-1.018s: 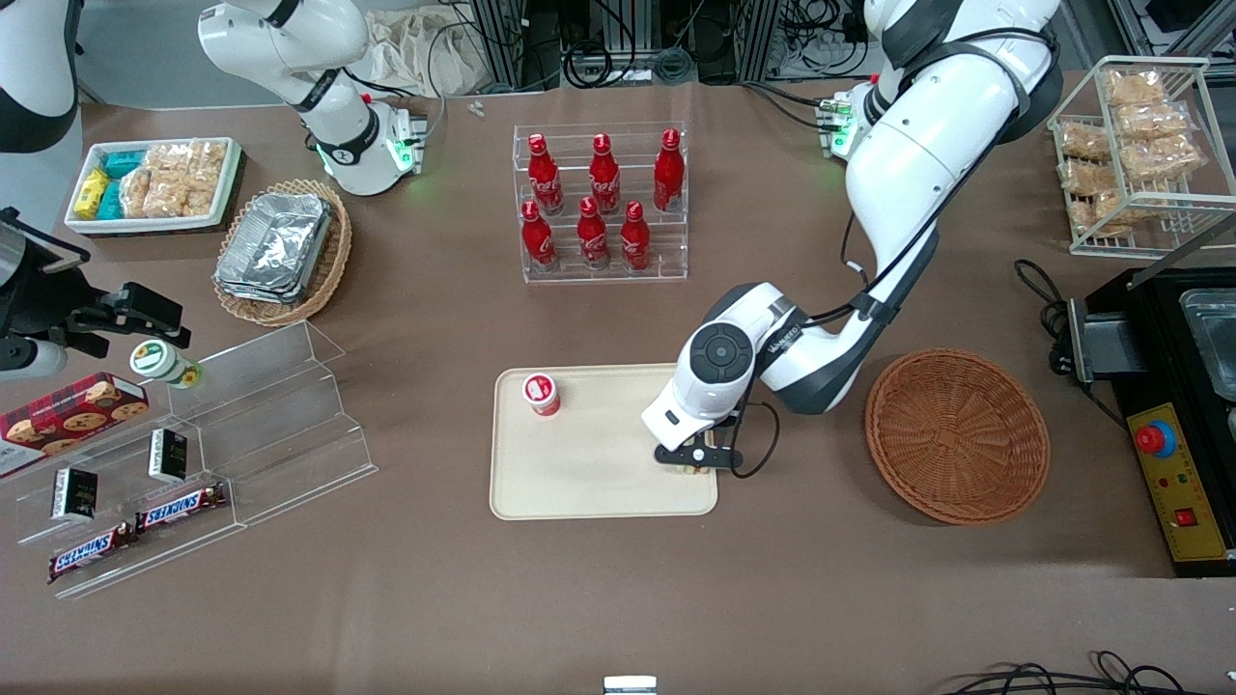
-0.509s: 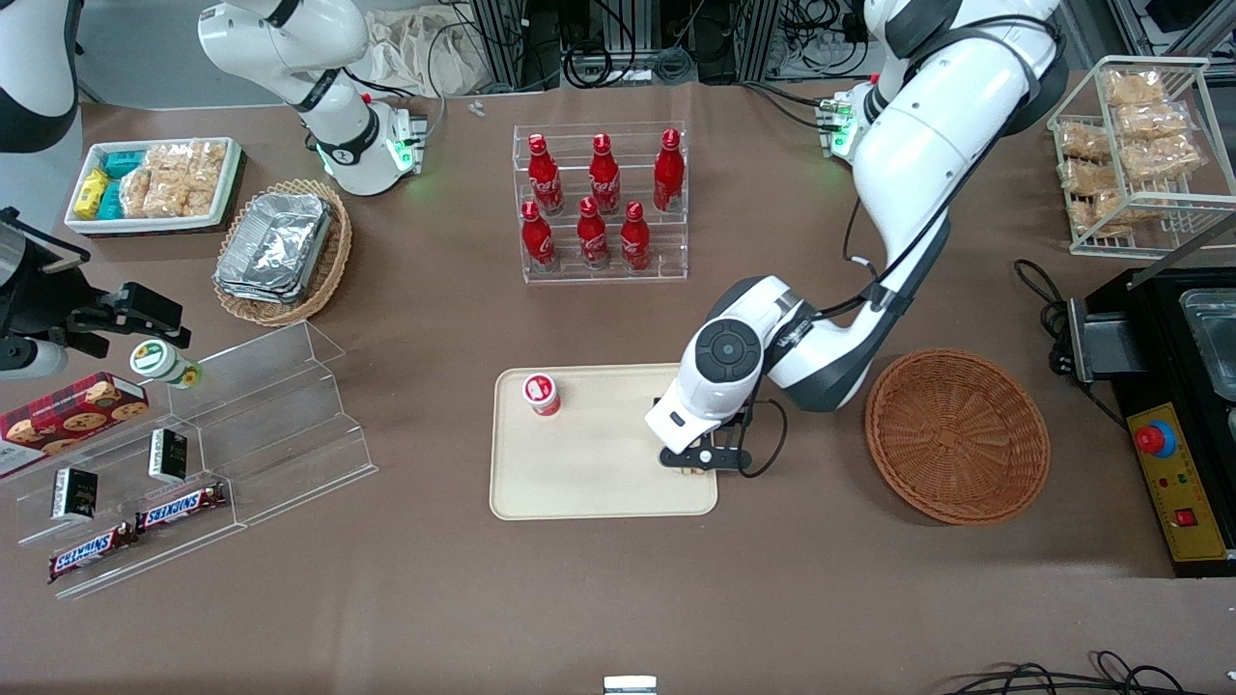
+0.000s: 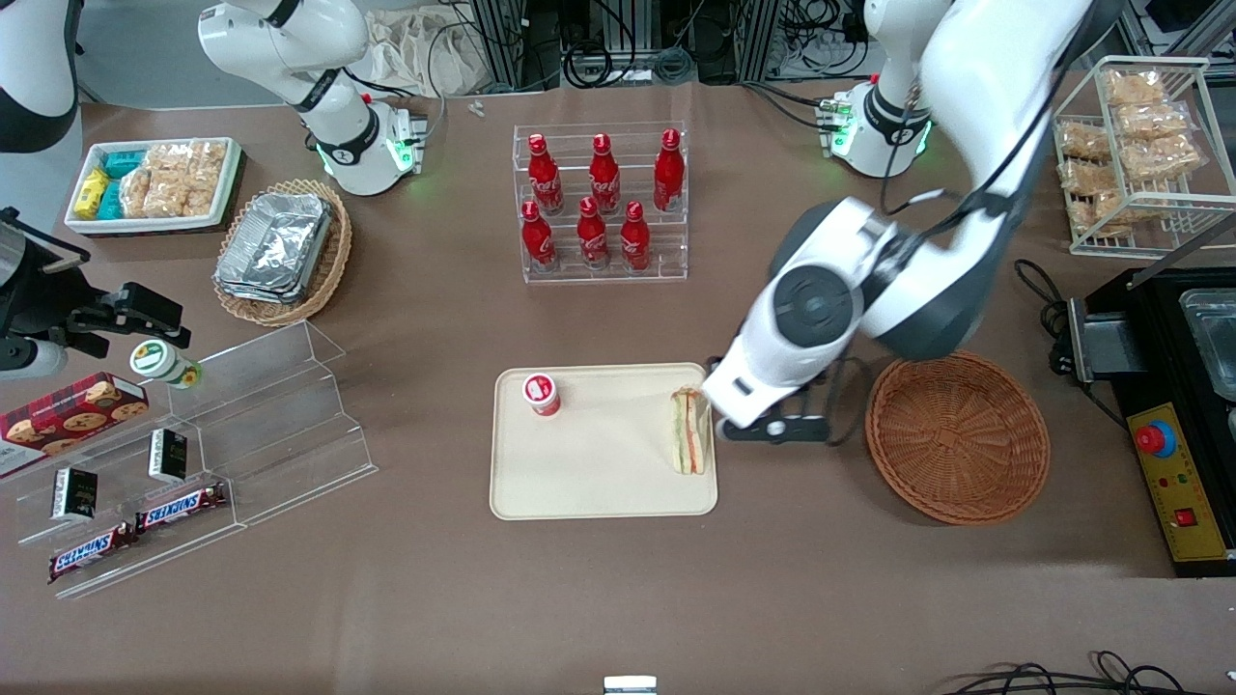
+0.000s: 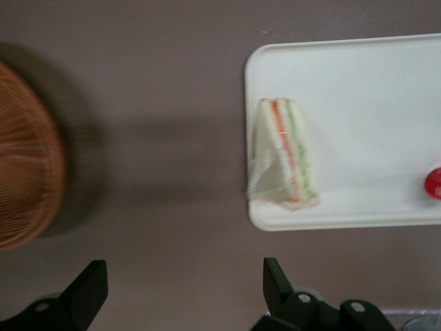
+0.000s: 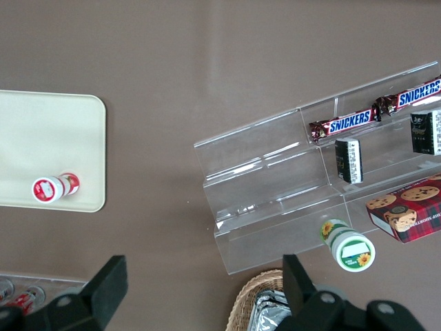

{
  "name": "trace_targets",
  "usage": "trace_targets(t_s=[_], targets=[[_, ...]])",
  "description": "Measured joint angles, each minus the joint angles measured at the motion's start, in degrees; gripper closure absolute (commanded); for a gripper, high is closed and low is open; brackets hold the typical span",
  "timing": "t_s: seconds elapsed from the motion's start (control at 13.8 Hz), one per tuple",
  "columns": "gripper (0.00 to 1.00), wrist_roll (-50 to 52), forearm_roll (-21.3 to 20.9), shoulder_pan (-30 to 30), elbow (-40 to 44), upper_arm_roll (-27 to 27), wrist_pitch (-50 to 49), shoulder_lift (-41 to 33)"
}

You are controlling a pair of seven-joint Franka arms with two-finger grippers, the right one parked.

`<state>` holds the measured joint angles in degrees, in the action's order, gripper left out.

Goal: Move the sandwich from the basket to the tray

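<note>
Your sandwich [image 3: 688, 431], clear-wrapped wedge with orange and green layers, lies on tray [image 3: 599, 492], gripper [image 3: 772, 430] spread wide, holding nothing, between tray and basket [image 3: 956, 436].

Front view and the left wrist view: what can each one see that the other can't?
Of the two, only the front view shows the red bottles in their clear rack, the foil containers, the Snickers bars and the whole basket.

Only the left wrist view looks down past the pincer's black fingers, wide open, onto bare table between tray and basket.

Both show the sandwich lying on the tray at its edge nearest the empty basket, and a small red-capped bottle on the tray.
</note>
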<state>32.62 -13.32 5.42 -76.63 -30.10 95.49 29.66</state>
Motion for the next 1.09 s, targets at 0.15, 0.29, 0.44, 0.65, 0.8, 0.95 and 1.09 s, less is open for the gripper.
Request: trace_targets(t_s=[0.15, 0.29, 0.44, 0.65, 0.8, 0.95, 1.09], targets=[[0.0, -5.0, 0.0, -4.3, 0.1, 0.2, -3.7, -5.1], [0.0, -11.0, 0.0, -8.8, 0.1, 0.3, -7.0, -9.6], [0.0, -14.7, 0.0, -12.0, 0.0, 0.6, -9.7, -13.0], [0.0, -15.3, 0.0, -15.2, -0.3, 1.1, -10.4, -15.3], [0.0, -15.5, 0.1, -17.1, -0.5, 1.2, -10.5, -15.4], [0.0, -15.8, 0.1, -18.5, -0.5, 1.2, -10.8, -15.5], [0.0, -17.1, 0.1, -19.0, -0.6, 2.2, -10.9, -15.8]])
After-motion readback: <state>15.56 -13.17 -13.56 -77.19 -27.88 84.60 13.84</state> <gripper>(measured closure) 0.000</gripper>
